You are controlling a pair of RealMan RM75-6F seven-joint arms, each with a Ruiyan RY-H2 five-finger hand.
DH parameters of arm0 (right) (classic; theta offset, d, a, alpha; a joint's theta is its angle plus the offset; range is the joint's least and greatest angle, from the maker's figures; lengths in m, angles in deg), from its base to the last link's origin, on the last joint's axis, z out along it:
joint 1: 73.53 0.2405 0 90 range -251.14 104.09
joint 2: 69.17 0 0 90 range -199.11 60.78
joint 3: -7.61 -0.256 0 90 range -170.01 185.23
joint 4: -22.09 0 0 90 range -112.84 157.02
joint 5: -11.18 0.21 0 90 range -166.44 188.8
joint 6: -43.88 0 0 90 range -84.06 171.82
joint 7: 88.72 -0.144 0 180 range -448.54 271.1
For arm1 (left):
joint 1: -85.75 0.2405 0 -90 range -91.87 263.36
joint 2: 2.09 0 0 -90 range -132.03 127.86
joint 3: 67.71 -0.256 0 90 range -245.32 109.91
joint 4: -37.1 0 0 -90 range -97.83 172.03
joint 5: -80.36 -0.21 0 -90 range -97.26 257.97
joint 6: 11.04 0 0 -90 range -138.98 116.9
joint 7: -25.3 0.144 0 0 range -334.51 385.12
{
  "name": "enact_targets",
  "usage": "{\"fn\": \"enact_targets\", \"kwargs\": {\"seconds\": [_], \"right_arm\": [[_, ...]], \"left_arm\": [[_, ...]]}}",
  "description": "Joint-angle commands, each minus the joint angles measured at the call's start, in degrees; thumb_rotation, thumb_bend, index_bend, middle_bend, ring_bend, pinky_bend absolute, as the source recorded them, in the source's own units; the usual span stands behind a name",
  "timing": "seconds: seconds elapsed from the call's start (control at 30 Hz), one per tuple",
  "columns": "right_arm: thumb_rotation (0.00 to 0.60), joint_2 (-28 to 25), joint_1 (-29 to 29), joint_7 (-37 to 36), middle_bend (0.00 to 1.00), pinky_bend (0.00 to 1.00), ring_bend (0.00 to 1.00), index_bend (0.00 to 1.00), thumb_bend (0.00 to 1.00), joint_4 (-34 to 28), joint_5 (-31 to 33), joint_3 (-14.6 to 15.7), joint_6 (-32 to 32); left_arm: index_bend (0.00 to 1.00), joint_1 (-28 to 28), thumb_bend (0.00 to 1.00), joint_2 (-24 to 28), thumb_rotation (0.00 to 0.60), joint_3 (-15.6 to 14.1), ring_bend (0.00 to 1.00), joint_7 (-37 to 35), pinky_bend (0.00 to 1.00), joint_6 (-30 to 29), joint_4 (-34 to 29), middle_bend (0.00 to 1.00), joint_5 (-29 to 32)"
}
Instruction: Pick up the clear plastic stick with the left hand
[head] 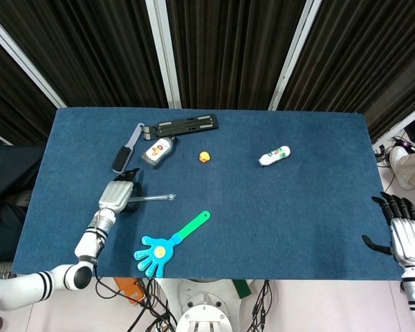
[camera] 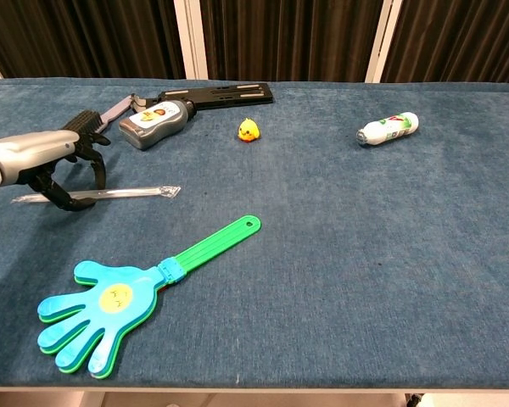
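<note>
The clear plastic stick [camera: 136, 192] lies flat on the blue table at the left, pointing left to right, and shows as the stick [head: 154, 198] from the head. My left hand [camera: 49, 159] arches over its left part, fingers curved down on the far side and thumb on the near side. The stick still rests on the cloth. Whether the fingertips touch it is unclear. From the head, the left hand [head: 114, 195] covers the stick's left end. My right hand [head: 405, 233] hangs off the table's right edge, fingers spread and empty.
A blue clapper hand with green handle [camera: 110, 307] lies just in front of the stick. Behind it are a brush [head: 128, 147], a grey bottle [camera: 155, 120] and a black bar [camera: 216, 93]. A yellow duck [camera: 248, 130] and white bottle [camera: 388, 128] lie further right.
</note>
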State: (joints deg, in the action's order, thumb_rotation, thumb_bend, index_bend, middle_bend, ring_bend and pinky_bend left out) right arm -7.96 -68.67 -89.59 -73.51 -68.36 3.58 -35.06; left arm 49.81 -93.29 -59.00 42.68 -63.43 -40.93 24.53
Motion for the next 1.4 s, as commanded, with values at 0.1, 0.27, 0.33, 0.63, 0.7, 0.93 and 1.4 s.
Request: {"fn": "enact_targets", "kwargs": {"seconds": [0.1, 0.27, 0.33, 0.63, 0.7, 0.93, 1.4], "right_arm": [[0.600, 0.01, -0.06, 0.17, 0.14, 0.07, 0.11, 0.21, 0.31, -0.14, 0.23, -0.10, -0.10], [0.600, -0.03, -0.11, 0.05, 0.14, 0.07, 0.11, 0.21, 0.31, -0.13, 0.25, -0.14, -0.18], [0.600, -0.02, -0.09, 0.07, 0.14, 0.07, 0.11, 0.21, 0.31, -0.12, 0.20, -0.13, -0.16], [0.600, -0.02, -0.09, -0.03, 0.14, 0.07, 0.11, 0.21, 0.31, -0.21, 0.11, -0.11, -0.17], [0.600, -0.02, -0.11, 0.03, 0.14, 0.07, 0.11, 0.21, 0.31, -0.21, 0.10, -0.09, -0.18], [0.600, 0.07, -0.30, 0.42, 0.14, 0.07, 0.11, 0.21, 0.31, -0.39, -0.15, 0.02, -0.62], [0.600, -0.01, -0.28, 0.19, 0.14, 0.07, 0.11, 0.21, 0.31, -0.48, 0.05, -0.08, -0.47]], "left_arm": [[0.50, -0.43, 0.40, -0.46, 0.600, -0.02, 0.00, 0.42, 0.16, 0.42, 0.44, 0.00, 0.60], [0.53, -0.48, 0.46, -0.37, 0.600, 0.06, 0.00, 0.42, 0.16, 0.04, 0.55, 0.01, 0.65], [0.54, -0.41, 0.48, -0.04, 0.600, 0.08, 0.00, 0.57, 0.16, -0.18, 0.27, 0.02, 0.84], [0.54, 1.06, 0.50, 4.67, 0.600, 0.93, 0.00, 2.43, 0.16, -5.14, -6.34, 0.02, 0.97], [0.54, 1.67, 0.50, 7.22, 0.600, 1.46, 0.00, 2.70, 0.16, -6.80, -10.40, 0.02, 0.78], [0.55, 2.03, 0.49, 15.29, 0.600, 3.31, 0.00, 6.97, 0.16, -11.03, -23.37, 0.02, 1.48], [0.55, -0.81, 0.48, 27.77, 0.600, 4.28, 0.00, 17.48, 0.16, -14.52, -47.87, 0.02, 3.77]]}}
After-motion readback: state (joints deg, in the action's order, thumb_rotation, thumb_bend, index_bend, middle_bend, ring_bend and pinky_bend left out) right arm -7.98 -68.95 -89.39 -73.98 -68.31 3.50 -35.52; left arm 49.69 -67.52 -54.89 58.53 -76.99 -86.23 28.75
